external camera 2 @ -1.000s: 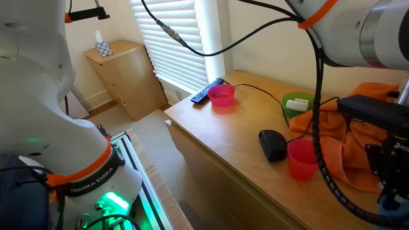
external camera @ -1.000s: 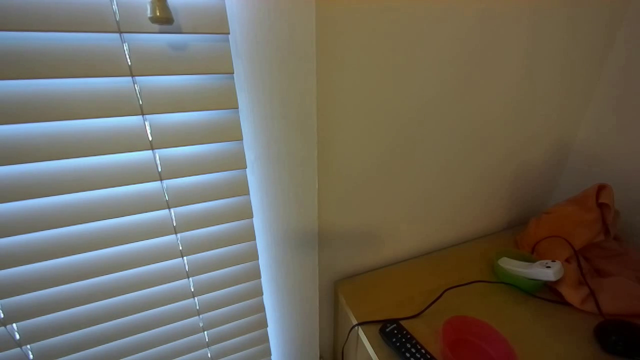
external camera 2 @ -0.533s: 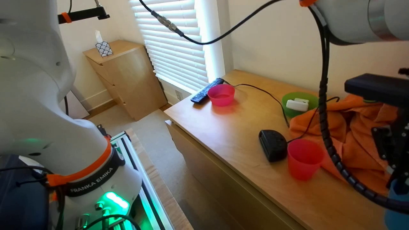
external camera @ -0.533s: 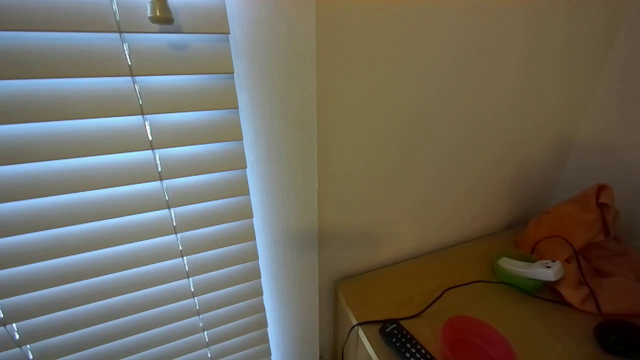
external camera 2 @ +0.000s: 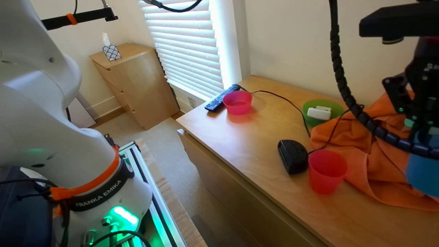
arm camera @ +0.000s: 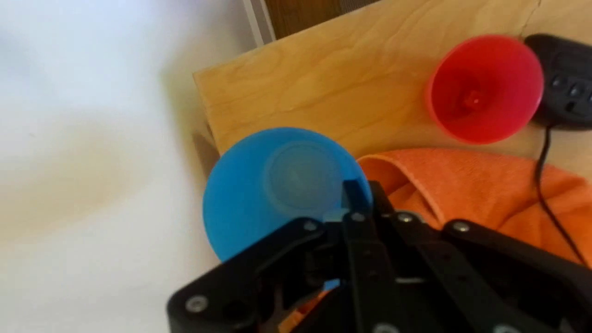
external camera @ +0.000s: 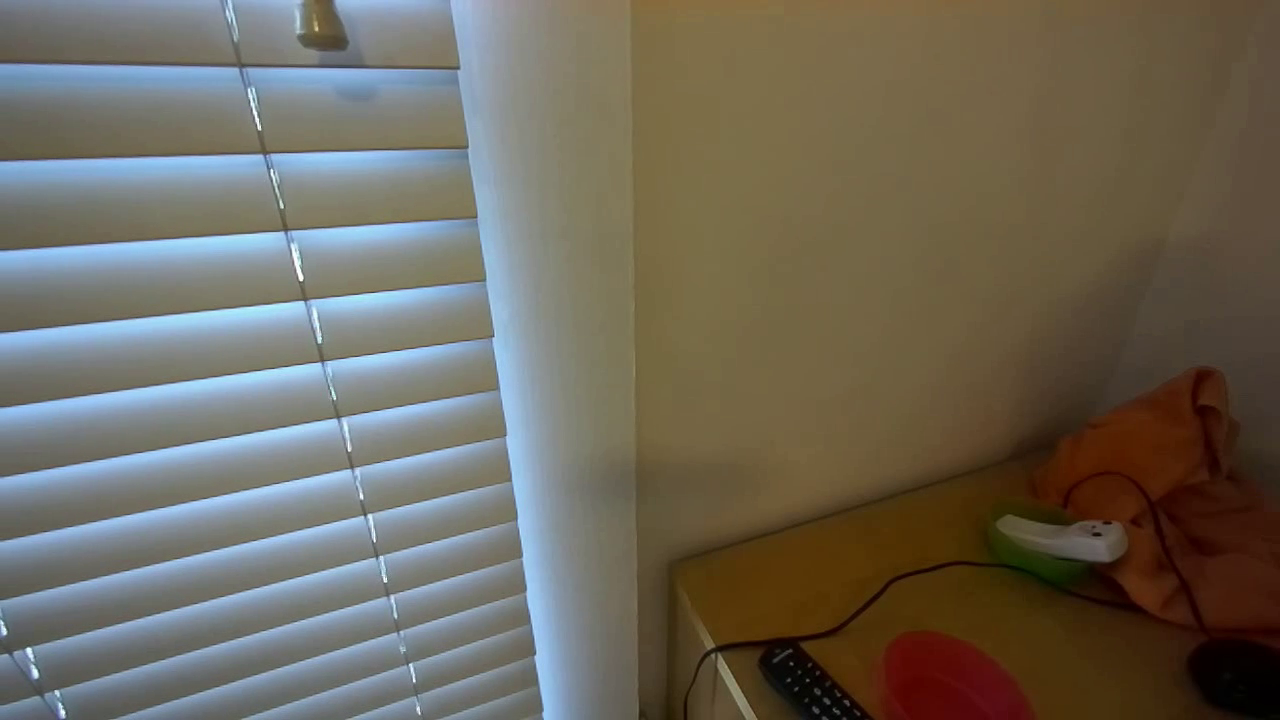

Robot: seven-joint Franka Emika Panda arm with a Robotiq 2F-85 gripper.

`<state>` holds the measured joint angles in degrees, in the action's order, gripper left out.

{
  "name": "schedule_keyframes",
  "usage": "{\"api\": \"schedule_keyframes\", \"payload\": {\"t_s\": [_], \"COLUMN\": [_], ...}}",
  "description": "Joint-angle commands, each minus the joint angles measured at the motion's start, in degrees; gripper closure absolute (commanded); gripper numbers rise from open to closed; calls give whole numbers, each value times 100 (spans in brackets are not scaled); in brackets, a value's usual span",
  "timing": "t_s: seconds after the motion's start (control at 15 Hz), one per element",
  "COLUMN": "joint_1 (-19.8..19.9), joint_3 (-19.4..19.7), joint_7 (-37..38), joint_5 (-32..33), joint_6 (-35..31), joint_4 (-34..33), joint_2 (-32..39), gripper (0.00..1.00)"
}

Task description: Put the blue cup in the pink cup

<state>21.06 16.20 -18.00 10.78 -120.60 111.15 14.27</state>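
My gripper (arm camera: 368, 194) is shut on the rim of the blue cup (arm camera: 245, 194), one finger inside and one outside. In an exterior view the blue cup (external camera 2: 422, 175) hangs under the gripper (external camera 2: 423, 128) at the right edge, partly cut off, in front of the orange cloth. A tall pink cup (external camera 2: 327, 171) stands upright on the dresser, apart from the blue cup. In the wrist view the pink cup (arm camera: 485, 88) is at upper right, its opening facing up. A shallow pink bowl (external camera 2: 237, 102) sits farther off, and also shows in an exterior view (external camera: 950, 680).
A black device (external camera 2: 293, 156) with a cord stands right beside the tall pink cup. The orange cloth (external camera 2: 356, 161) lies bunched behind it. A green bowl (external camera 2: 337, 109) holds a white object. A remote (external camera 2: 219, 97) lies by the shallow bowl. The dresser's end edge (arm camera: 201, 99) shows in the wrist view.
The arm and gripper have risen in an exterior view, carrying the blue cup up from the bottom right corner. The pink cup and other objects have not moved.
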Motion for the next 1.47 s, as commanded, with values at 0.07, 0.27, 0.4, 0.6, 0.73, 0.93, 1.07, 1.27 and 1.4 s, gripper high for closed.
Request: {"api": "schedule_keyframes", "payload": {"t_s": [0.07, 0.27, 0.4, 0.6, 0.73, 0.93, 1.07, 1.27, 1.4], "joint_1": [-126, -201, -255, -363, -445, -548, -598, -656, -688], "joint_3": [-77, -108, -118, -127, -137, -159, -166, -198, -226], "joint_7": [-806, -1132, -1244, -1348, -1374, -1225, -1136, -822, -582], "joint_5": [163, 11, -186, -438, -520, -530, -539, -508, -465], "joint_6": [235, 310, 183, 226, 202, 96, -20, -396, -638], "joint_4": [1078, 1586, 1827, 1984, 2059, 2080, 2083, 2116, 2107], "joint_2": [-930, -1296, -1461, -1633, -1701, -1645, -1579, -1460, -1351], "gripper": [99, 99, 99, 99, 99, 99, 99, 99, 99]}}
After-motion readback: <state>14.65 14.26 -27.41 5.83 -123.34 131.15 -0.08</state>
